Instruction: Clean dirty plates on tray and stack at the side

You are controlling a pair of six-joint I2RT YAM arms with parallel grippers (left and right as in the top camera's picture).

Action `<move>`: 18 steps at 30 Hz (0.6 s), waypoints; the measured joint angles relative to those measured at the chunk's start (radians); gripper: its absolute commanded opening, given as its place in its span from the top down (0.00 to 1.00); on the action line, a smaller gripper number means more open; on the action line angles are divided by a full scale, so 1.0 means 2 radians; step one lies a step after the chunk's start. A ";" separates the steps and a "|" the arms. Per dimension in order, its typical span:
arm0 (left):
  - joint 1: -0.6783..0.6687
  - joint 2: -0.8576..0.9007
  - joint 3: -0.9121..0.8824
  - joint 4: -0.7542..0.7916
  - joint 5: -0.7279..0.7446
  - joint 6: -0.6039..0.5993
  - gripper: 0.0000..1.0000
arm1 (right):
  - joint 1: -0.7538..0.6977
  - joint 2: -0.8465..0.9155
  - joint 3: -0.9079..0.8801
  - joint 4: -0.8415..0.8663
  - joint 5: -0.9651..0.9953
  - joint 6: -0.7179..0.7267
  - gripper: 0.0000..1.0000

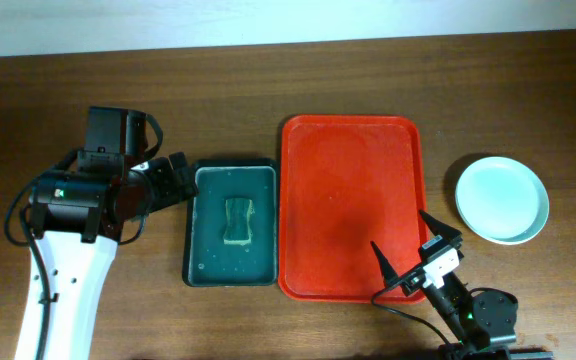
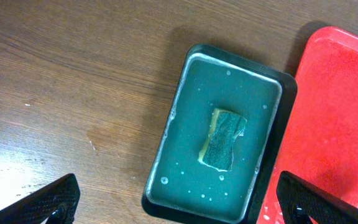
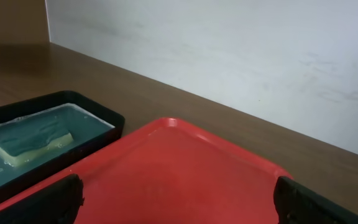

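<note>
**Inspector:** One pale mint plate (image 1: 501,198) shows from overhead. It rests on the table (image 1: 118,90) to the right of the red tray (image 1: 348,150), near its right rim but not touching. I cannot tell whether other plates lie beneath it.

**Clerk:** And the red tray itself?

**Inspector:** It lies lengthwise at mid-table, and its floor shows from rim to rim. Its left rim runs just beside a smaller dark green tray (image 1: 230,165). That one holds a shallow layer of liquid and a sponge (image 1: 239,221) lying near its middle, green face up over a yellow layer.

**Clerk:** State of the left claw (image 1: 181,178)?

**Inspector:** Spread. In the left wrist view its two dark fingertips sit at opposite lower corners, with the green tray between them and nothing held. From overhead it sits at the left edge of the green tray, near that tray's far corner.

**Clerk:** The right claw (image 1: 399,230)?

**Inspector:** Also spread and holding nothing. It sits above the near right corner of the red tray, with its fingers angled over the rim. Its own camera looks low across the red floor towards the green tray and a pale wall (image 3: 229,56) behind the table.
</note>
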 measured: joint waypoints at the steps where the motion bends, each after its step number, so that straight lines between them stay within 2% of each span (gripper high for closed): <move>1: 0.000 0.000 0.000 0.000 0.000 0.000 0.01 | 0.000 0.000 0.000 0.000 0.000 0.000 0.02; 12: 0.000 -0.006 -0.004 -0.007 -0.003 0.000 0.01 | 0.000 0.000 0.000 0.000 0.000 0.000 0.02; 15: 0.000 -0.056 -0.047 0.054 -0.012 0.001 0.01 | 0.000 0.000 0.000 -0.001 0.000 0.000 0.02; 17: 0.000 -0.129 -0.109 0.149 -0.017 0.007 0.01 | 0.000 0.000 0.000 0.000 0.000 0.000 0.02; 18: 0.000 -0.155 -0.130 0.170 -0.017 0.009 0.01 | 0.000 0.000 0.000 0.000 0.000 0.000 0.02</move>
